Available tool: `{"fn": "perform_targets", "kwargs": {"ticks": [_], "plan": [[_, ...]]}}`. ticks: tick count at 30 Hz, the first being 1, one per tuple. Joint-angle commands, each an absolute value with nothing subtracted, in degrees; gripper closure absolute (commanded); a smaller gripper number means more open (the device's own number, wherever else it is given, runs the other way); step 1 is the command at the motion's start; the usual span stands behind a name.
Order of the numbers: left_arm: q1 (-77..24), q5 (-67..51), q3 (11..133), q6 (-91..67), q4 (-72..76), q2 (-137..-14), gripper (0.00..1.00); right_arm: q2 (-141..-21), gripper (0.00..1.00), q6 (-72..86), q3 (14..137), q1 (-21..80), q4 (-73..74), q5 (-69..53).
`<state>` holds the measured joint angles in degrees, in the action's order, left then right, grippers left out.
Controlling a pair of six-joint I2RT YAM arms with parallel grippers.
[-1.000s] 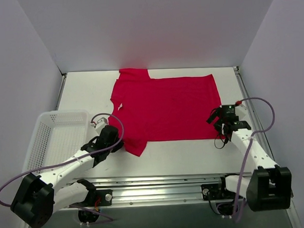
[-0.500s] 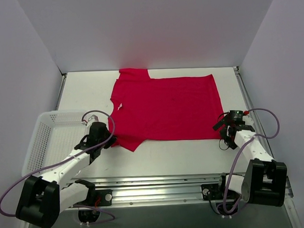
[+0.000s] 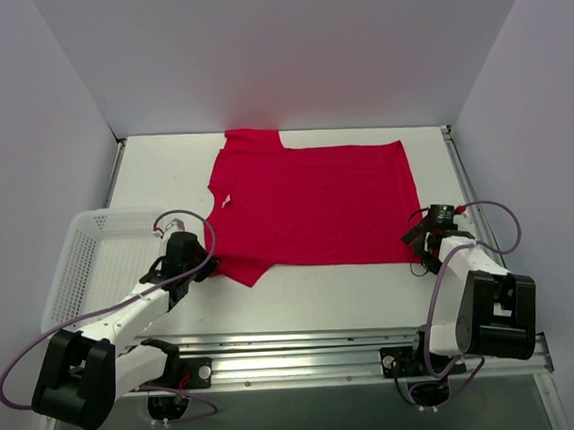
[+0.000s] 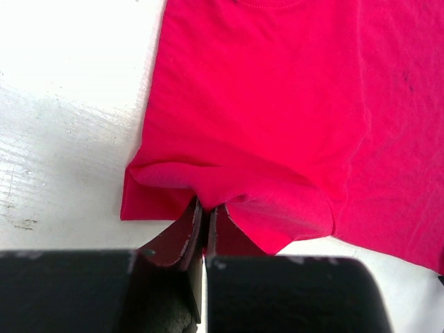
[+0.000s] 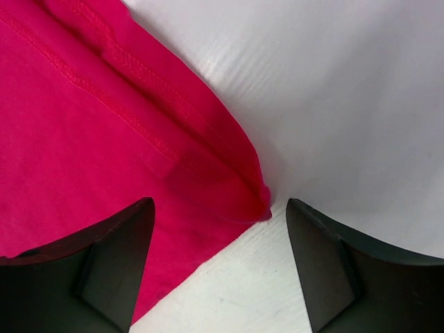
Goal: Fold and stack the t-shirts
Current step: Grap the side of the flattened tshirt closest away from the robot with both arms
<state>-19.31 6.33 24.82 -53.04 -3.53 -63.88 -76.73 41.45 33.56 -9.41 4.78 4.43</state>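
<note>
The red t-shirt point(image 3: 315, 206) lies spread flat on the white table, its collar toward the left. My left gripper point(image 3: 206, 265) is shut on the shirt's near left sleeve; in the left wrist view the cloth point(image 4: 257, 125) bunches up between the closed fingertips point(image 4: 205, 211). My right gripper point(image 3: 422, 240) is open at the shirt's near right hem corner. In the right wrist view that corner point(image 5: 236, 187) lies flat between the two spread fingers point(image 5: 114, 257), which are not holding it.
A white mesh basket point(image 3: 91, 264) stands at the left, close beside my left arm. Grey walls close in the table at the back and both sides. A metal rail point(image 3: 311, 351) runs along the near edge.
My left gripper pulled the near sleeve left and back toward the basket, then stopped. My right gripper moved right and nearer, to the hem corner, and the arm drew in.
</note>
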Motion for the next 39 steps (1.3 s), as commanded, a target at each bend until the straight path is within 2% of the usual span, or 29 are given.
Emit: {"fn": "perform_targets", "kwargs": {"ticks": [1,3,4,6,7,9,10,15,16,31,39], "plan": [[-18.7,6.1,24.8,-51.8,-1.0,-64.0,0.98,-79.2,0.32,41.5,32.4,-9.8,4.1,3.9],[-18.6,6.1,24.7,-51.8,-1.0,-64.2,0.98,-78.9,0.34,41.4,32.6,-9.9,4.2,4.4],[-18.6,6.1,24.7,-51.7,-1.1,-64.3,0.98,-78.7,0.42,41.3,32.7,-10.0,4.2,4.6],[-18.5,6.1,24.8,-51.7,-1.0,-64.4,0.98,-78.3,0.5,41.1,32.9,-10.4,4.2,4.7],[-18.5,6.1,24.7,-51.7,-1.0,-64.4,0.98,-78.0,0.58,41.0,33.0,-10.5,4.3,4.8],[-18.4,6.1,24.8,-51.7,-1.0,-64.4,0.98,-78.0,0.67,40.9,33.0,-10.7,4.3,4.8],[-18.4,6.1,24.7,-51.5,-1.0,-64.4,0.98,-77.9,0.75,40.9,33.0,-10.8,4.3,4.8],[-18.2,6.2,24.8,-51.6,-1.0,-63.9,0.98,-77.4,0.92,40.7,33.1,-11.3,4.4,4.9],[-18.2,6.2,24.9,-51.6,-1.2,-63.8,0.98,-77.2,1.0,40.7,33.3,-11.3,4.6,5.2],[-17.8,10.8,33.3,-49.9,-16.2,-55.1,0.98,-66.7,1.0,40.6,33.7,-14.0,7.5,6.2],[-17.8,8.6,40.4,-50.0,-18.1,-56.3,0.98,-65.6,1.0,39.8,36.3,-14.6,7.8,3.9]]}}
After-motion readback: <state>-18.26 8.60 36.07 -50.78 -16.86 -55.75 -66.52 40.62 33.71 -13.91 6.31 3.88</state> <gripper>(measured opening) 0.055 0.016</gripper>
